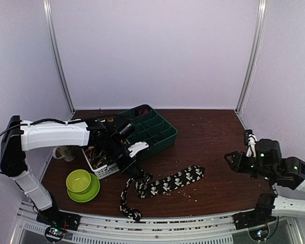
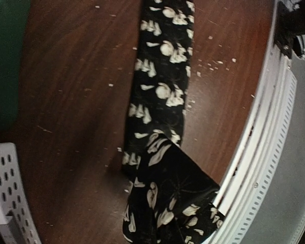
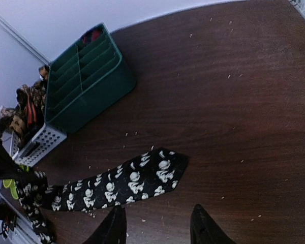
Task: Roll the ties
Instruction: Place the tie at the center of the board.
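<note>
Left gripper (image 1: 134, 168): closed, pinching the black tie (image 1: 173, 181) at its raised fold.
Right gripper (image 3: 157, 229): fingers apart, holding nothing.
Tie position: on the table (image 1: 213, 147), just before the green tray (image 1: 155, 129), wide end pointing right.

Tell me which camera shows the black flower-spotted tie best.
Right wrist: the tie lies large and clear, from wide end to narrow tail. Top external shows the tie whole but small. Left wrist shows only a close-up stretch.
</note>
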Action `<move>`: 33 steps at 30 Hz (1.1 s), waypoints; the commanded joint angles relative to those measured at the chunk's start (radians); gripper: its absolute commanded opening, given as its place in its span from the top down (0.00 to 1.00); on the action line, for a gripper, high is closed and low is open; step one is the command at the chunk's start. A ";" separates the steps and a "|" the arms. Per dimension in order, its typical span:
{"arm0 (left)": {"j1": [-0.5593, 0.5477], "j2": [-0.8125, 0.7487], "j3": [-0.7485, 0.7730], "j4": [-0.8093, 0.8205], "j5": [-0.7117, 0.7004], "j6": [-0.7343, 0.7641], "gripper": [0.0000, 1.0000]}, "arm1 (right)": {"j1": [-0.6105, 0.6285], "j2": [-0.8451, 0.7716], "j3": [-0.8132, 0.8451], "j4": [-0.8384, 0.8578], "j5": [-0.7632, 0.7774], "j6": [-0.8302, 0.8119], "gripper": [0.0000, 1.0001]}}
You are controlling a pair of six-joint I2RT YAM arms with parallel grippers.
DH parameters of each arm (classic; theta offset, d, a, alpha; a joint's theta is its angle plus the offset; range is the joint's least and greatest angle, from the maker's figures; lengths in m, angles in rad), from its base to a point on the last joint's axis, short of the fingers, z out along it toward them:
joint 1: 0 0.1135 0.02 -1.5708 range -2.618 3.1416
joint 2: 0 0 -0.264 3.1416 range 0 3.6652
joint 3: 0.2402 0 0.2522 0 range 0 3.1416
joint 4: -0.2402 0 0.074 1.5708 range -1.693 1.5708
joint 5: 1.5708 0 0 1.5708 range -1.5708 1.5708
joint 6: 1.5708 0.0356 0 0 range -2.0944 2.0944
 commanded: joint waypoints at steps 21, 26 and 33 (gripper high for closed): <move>-0.054 -0.262 -0.079 0.126 -0.308 0.123 0.32 | 0.063 0.709 0.047 0.533 -0.464 -0.173 0.29; -0.159 -0.122 -0.071 0.297 -0.288 0.156 0.32 | -0.076 0.584 -0.045 0.611 -0.547 -0.085 0.28; -0.256 0.233 0.186 0.323 -0.319 0.206 0.32 | -0.233 0.382 -0.185 0.639 -0.597 0.027 0.27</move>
